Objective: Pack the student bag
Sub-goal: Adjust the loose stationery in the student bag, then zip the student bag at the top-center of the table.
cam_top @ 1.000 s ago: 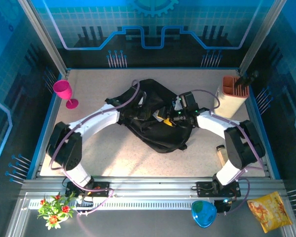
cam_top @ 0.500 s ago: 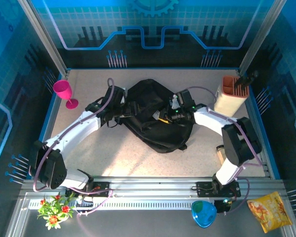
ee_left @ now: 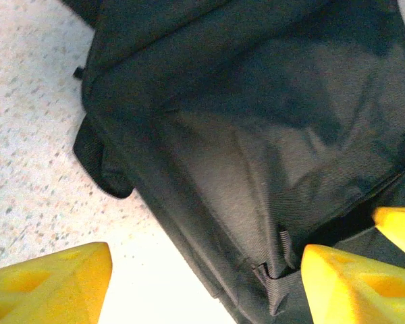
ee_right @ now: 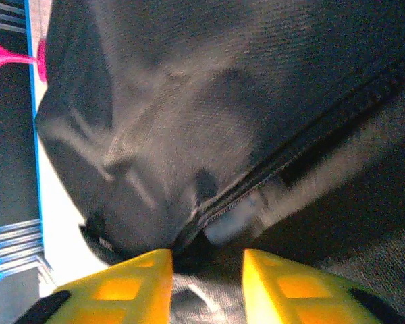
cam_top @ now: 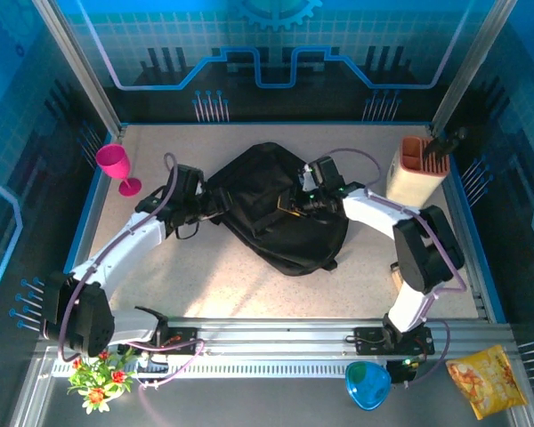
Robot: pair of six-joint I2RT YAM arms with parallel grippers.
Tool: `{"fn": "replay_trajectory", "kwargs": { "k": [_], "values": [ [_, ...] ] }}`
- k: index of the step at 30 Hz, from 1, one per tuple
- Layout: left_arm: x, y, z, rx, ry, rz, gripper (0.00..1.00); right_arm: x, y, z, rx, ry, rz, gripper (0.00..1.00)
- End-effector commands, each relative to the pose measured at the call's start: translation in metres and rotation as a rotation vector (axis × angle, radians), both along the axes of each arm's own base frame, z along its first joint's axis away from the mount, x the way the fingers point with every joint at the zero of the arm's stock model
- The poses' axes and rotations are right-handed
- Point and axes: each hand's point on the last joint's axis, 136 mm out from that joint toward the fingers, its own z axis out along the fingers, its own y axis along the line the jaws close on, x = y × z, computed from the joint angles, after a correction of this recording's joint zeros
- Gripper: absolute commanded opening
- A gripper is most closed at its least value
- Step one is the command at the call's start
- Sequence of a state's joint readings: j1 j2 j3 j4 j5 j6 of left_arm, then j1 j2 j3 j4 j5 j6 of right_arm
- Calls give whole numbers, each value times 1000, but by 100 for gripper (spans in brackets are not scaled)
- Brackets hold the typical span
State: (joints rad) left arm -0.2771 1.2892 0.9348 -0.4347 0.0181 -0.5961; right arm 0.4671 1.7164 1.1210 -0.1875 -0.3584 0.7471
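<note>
— Jaws of the left gripper [ee_left: 207,270]: entry, please.

— Item 1. Yellow fingers spread wide, nothing between them. One hangs over the cloth of the large black soft fabric backpack [cam_top: 280,218], the other over the pale speckled table [cam_top: 205,276] just beside the bag's edge. Holding nothing.

— Change since a second ago?

— Item 2. That arm was reaching onto the top of the backpack. It has drawn back to the bag's left side, widening its jaws as it went. The backpack lies much as it did then, at mid-table.

— And the right gripper [ee_right: 208,260]?

— Item 3. Shifted a little toward the bag's far part. Jaws narrow, with a small gap left, set right at the dark zipper line [ee_right: 304,145] that runs across the cloth. Whether they pinch the zip or only touch the fabric, I cannot tell.

— Meaning for the task?

— Item 4. My judgement: the left arm has finished steadying the bag, and working the zip falls to the right arm as the step in hand. Contents are hidden under the cloth, so how full the bag is goes unrecorded.
</note>
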Motion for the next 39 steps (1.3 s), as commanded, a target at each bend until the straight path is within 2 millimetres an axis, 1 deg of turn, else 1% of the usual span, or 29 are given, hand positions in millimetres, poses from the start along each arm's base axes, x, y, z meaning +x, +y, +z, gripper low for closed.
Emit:
{"fn": "replay_trajectory", "kwargs": {
  "k": [1,4,6,8,11,13,15,22,27,33,37,39],
  "values": [
    [-7,8,-4,-66,20,51,78,-23,-2,21,-178,-162,175,43],
    [-11,21,-14,-82,42,107,82,-37,12,23,-310,-235,341,49],
    [-13,29,-19,-81,53,136,85,-44,26,22,-361,-255,440,50],
    [-16,37,-22,-70,59,164,91,-48,43,19,-390,-262,528,52],
    [-21,46,-24,-53,52,184,98,-47,63,11,-431,-277,622,54],
    [-23,50,-24,-49,50,191,99,-46,73,4,-452,-284,671,54],
    [-25,52,-24,-50,48,194,99,-41,79,0,-475,-292,700,53],
    [-28,52,-26,-58,58,193,99,-23,86,-13,-529,-321,725,48],
    [-27,52,-26,-66,57,193,99,-17,92,-23,-530,-303,717,44],
    [-28,51,-27,-70,60,191,99,-15,94,-37,-583,-303,726,40],
    [-28,49,-27,-78,62,186,99,-14,93,-42,-600,-301,721,31],
    [-28,47,-27,-93,63,180,99,-16,95,-42,-584,-297,725,23]
  ]
}}
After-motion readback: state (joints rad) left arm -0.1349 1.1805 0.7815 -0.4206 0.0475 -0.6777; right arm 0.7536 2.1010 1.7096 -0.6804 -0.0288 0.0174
